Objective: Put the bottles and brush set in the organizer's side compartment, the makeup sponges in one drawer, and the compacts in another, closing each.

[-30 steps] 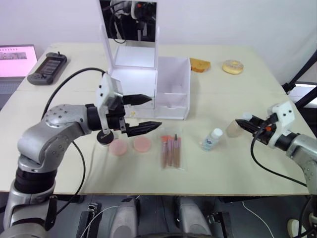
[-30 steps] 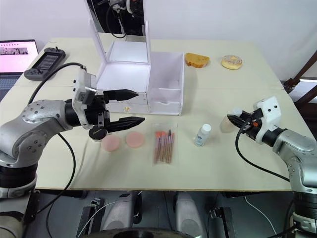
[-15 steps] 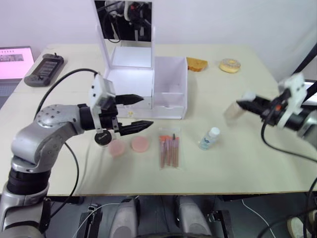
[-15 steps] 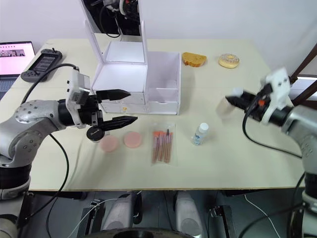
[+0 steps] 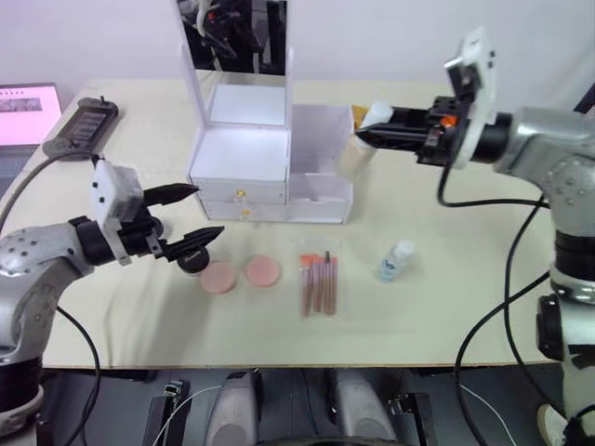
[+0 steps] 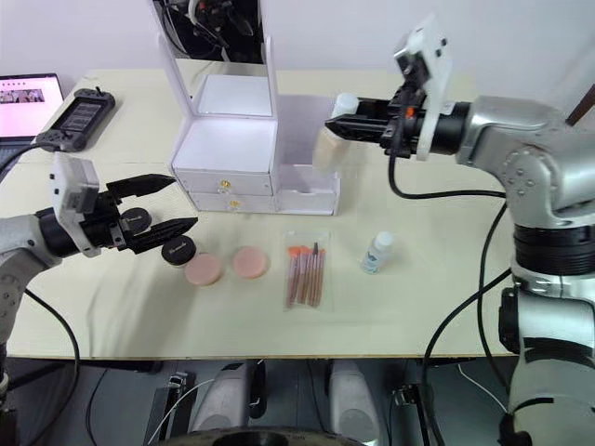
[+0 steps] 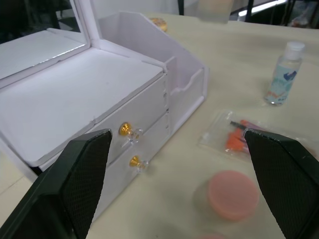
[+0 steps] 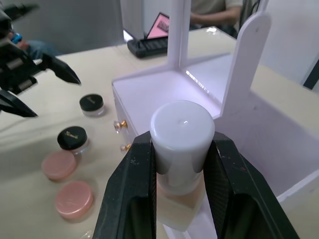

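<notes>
My right gripper [image 5: 370,137] is shut on the beige bottle [image 8: 183,134], holding it tilted just above the organizer's [image 5: 244,153] open side compartment [image 5: 321,158]. Both gold-knobbed drawers [image 7: 130,149] are shut. My left gripper [image 5: 208,212] hovers open to the left of the organizer, over the table. One compact [image 5: 192,261] lies under its lower finger, another [image 6: 136,219] shows between the fingers. Two pink makeup sponges [image 5: 218,277] [image 5: 263,270] lie in front of the organizer. The bagged brush set [image 5: 318,286] lies to their right. The clear bottle [image 5: 397,260] stands further right.
A handheld device [image 5: 82,125] and a laptop with a pink screen [image 5: 23,102] sit at the table's far left. The upright mirror [image 5: 237,37] rises at the organizer's back. A person sits beyond the table [image 8: 214,7].
My right arm has swung up and left, carrying the beige bottle from the table's right side to above the side compartment. My left gripper has drawn back leftward, still open.
</notes>
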`<state>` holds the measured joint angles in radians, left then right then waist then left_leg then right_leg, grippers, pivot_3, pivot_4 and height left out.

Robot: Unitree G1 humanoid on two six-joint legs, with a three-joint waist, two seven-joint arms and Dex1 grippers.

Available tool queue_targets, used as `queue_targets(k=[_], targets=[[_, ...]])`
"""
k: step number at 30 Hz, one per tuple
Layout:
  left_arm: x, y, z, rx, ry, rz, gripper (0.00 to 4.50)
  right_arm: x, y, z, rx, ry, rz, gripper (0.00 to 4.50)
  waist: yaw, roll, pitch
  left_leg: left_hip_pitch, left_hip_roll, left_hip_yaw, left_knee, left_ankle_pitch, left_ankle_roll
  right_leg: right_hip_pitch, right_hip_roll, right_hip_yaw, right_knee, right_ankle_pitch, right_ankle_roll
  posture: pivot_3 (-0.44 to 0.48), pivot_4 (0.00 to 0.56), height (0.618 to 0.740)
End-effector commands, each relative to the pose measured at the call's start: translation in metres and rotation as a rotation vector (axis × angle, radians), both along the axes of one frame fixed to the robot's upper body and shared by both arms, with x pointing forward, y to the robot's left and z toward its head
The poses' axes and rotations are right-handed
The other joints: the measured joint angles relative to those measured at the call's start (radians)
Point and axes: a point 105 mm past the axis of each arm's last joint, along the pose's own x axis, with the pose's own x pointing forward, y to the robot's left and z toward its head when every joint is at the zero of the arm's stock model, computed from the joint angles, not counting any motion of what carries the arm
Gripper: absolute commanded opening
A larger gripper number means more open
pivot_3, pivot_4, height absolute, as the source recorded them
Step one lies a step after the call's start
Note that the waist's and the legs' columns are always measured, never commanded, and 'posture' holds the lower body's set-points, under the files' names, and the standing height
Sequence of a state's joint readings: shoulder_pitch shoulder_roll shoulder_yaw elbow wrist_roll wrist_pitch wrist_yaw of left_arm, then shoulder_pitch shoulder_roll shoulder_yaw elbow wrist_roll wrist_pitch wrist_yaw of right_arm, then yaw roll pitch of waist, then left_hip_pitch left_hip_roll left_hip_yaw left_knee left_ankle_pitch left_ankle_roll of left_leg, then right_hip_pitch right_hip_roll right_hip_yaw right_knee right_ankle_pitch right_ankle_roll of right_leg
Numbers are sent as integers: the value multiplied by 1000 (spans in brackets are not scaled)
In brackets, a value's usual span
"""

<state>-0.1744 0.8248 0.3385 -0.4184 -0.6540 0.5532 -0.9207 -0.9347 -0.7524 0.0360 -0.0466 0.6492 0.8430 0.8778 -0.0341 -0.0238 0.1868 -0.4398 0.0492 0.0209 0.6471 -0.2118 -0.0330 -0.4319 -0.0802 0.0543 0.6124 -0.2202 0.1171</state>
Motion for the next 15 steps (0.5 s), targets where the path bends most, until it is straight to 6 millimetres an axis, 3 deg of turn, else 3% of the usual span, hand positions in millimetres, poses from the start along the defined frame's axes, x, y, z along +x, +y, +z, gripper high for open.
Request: queue_targets(k=[1, 7, 15], targets=[[-7, -3, 10, 6, -66, 7, 4500, 10, 9, 7, -27, -88, 2, 767, -3, 0, 0, -1, 0, 0, 0, 0, 0, -1, 0, 0, 0, 0, 0, 0, 150, 738], [-10, -3, 9, 5, -67, 32, 4500, 43, 13, -6, -31, -66, -80, 767, -8, 0, 0, -2, 1, 0, -1, 0, 0, -4, 2, 0, 3, 0, 1, 0, 150, 738], [-14, -4, 6, 14, -53, 42, 4500, 55, 20, -36, -44, 5, -146, 767, -10, 0, 0, -1, 1, 0, -1, 0, 0, -4, 2, 0, 4, 0, 1, 0, 150, 738]])
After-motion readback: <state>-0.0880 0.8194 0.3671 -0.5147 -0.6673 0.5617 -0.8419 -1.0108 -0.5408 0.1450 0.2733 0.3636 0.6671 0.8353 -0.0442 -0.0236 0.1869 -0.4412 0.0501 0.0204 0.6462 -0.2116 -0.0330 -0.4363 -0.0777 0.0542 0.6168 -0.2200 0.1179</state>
